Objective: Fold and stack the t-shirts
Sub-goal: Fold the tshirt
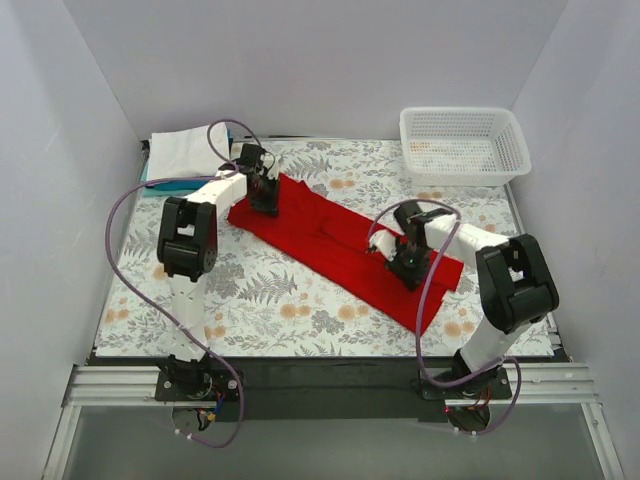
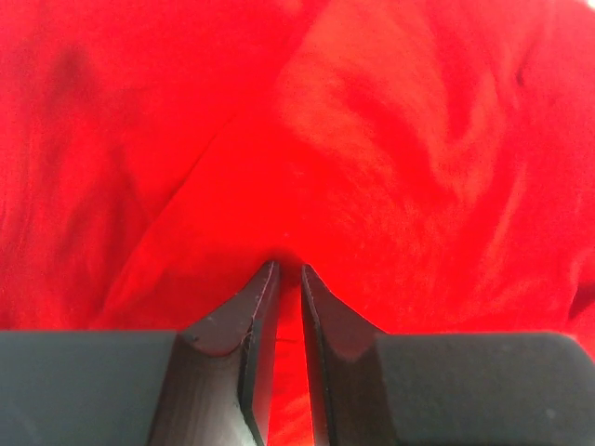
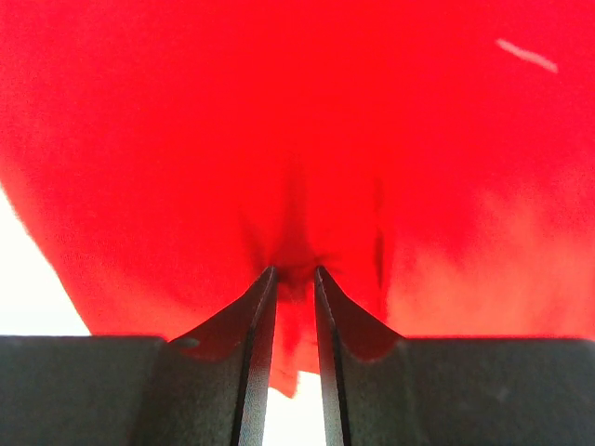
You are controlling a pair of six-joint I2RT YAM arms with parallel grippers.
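Observation:
A red t-shirt (image 1: 335,245) lies as a long diagonal band across the floral tablecloth, from back left to front right. My left gripper (image 1: 264,203) is slightly open on the shirt's back-left end; in the left wrist view red cloth (image 2: 372,167) fills the frame and lies between the fingertips (image 2: 288,271). My right gripper (image 1: 408,272) is opening on the shirt near its front-right end; in the right wrist view red cloth (image 3: 297,139) is bunched between the fingertips (image 3: 296,274). A folded white and teal stack (image 1: 185,155) sits at the back left.
A white mesh basket (image 1: 464,145) stands at the back right corner. White walls close in the table on the left, back and right. Purple cables loop from both arms.

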